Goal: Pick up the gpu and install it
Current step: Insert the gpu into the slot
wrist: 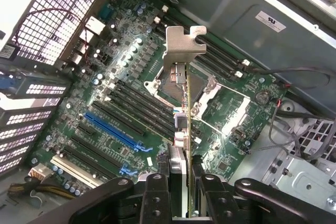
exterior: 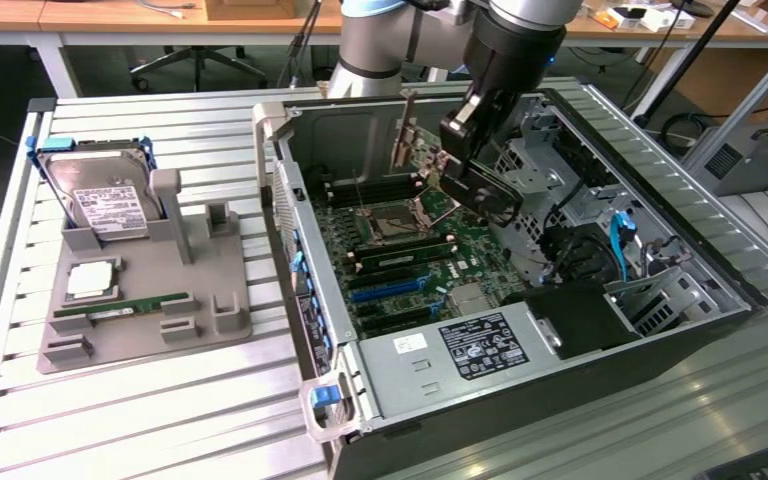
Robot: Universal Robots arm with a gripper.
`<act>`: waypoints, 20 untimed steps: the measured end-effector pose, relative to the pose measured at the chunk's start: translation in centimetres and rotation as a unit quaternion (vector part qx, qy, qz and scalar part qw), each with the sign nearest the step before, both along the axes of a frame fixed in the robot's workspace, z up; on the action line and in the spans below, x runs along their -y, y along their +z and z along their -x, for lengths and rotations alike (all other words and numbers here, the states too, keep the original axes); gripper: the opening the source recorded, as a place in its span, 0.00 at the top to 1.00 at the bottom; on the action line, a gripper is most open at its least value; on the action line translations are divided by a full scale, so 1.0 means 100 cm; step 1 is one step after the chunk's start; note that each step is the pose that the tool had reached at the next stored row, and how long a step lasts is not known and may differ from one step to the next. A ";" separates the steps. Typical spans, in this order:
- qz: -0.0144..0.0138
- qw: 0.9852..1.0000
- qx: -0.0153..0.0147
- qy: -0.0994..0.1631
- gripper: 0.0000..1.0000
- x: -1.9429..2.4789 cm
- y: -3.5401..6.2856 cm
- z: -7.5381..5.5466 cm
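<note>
Gripper (wrist: 184, 205) fingers (wrist: 157, 198) sit closest to the wrist lens: two counted, drawn partway in and clamped on one gpu (wrist: 180, 77), one finger per face, card seen edge-on. Its silvery bracket end is carried furthest from the fingers. Gpu is held in the air above the motherboard (wrist: 105, 103), over the one CPU socket (exterior: 391, 222), not seated in any slot. One long blue slot (wrist: 111, 128) is seen beside the card, uncovered. Free air is seen on both faces of the card; loose cables (wrist: 294, 72) are routed on the drive-cage side, apart from it. Exterior view: one open case (exterior: 284, 200) is laid on its side on a slatted table (exterior: 157, 400), with the gripper at roughly 12 o'clock of the case's middle, inside the wall line. One grey holder (exterior: 211, 320) is set at 9 o'clock of the case, just beside it. Three parts are counted on it: one hard drive (exterior: 97, 195) at 11 o'clock, one silver square chip (exterior: 91, 280) at 9 o'clock, one green memory stick (exterior: 124, 308) at 7 o'clock. Bare table is seen at 6 o'clock of the holder.
</note>
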State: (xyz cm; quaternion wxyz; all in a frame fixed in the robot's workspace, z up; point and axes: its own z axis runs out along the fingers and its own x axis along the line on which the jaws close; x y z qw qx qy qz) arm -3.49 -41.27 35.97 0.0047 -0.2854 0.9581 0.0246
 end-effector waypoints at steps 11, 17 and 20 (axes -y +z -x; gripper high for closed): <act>0.000 1.000 0.000 0.017 0.73 0.0000 0.0000 0.000; 0.000 1.000 0.000 0.025 0.73 0.0000 0.0000 0.000; 0.000 1.000 0.000 0.029 0.73 0.0000 0.0000 0.000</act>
